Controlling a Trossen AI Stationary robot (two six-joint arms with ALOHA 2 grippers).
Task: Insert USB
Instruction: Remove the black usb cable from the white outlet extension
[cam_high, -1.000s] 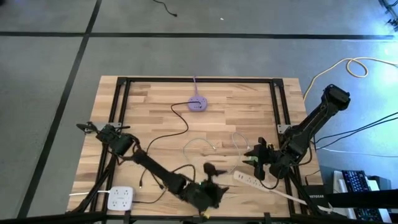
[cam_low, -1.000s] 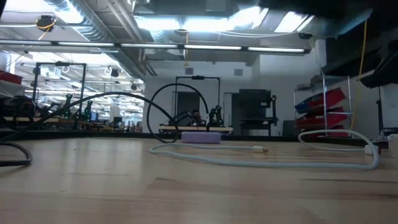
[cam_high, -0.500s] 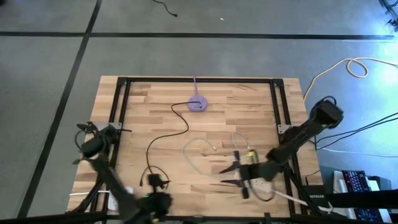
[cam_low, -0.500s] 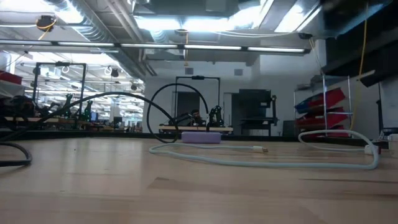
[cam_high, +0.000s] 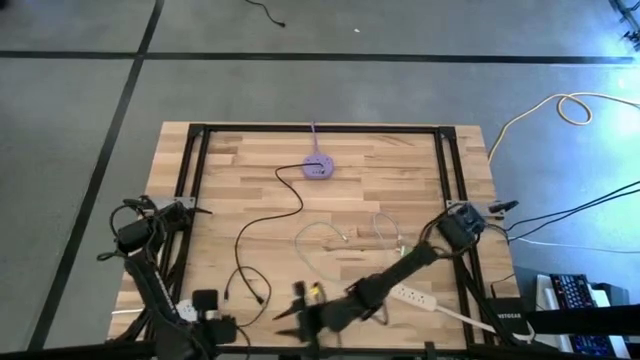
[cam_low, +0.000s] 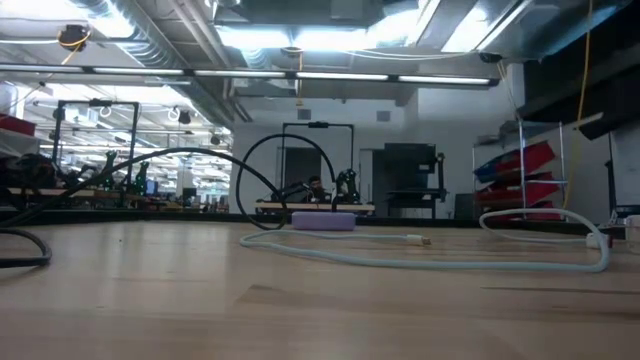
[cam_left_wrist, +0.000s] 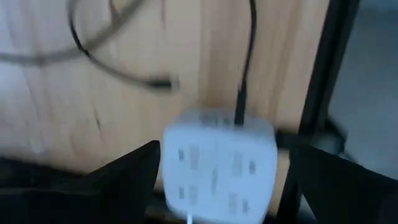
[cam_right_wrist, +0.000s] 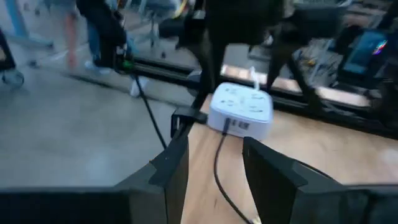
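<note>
White USB hub (cam_left_wrist: 219, 163) under left hand (cam_left_wrist: 221, 186), spread wide, empty; right hand (cam_right_wrist: 214, 165) part-open, empty.

Black cable (cam_high: 262, 215) and white cable (cam_high: 325, 232) cross table centre; far corners seemingly open.

Bright ceiling glare, blurred wrist views

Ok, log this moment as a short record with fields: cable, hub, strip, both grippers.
black cable: plugged into the white hub, running away across the table
white hub: front left corner of the table
purple hub: far middle, apart from the arms
power strip: front right, flat
left gripper: open, above the white hub
right gripper: front edge, facing the white hub, fingers apart, nothing between them
</note>
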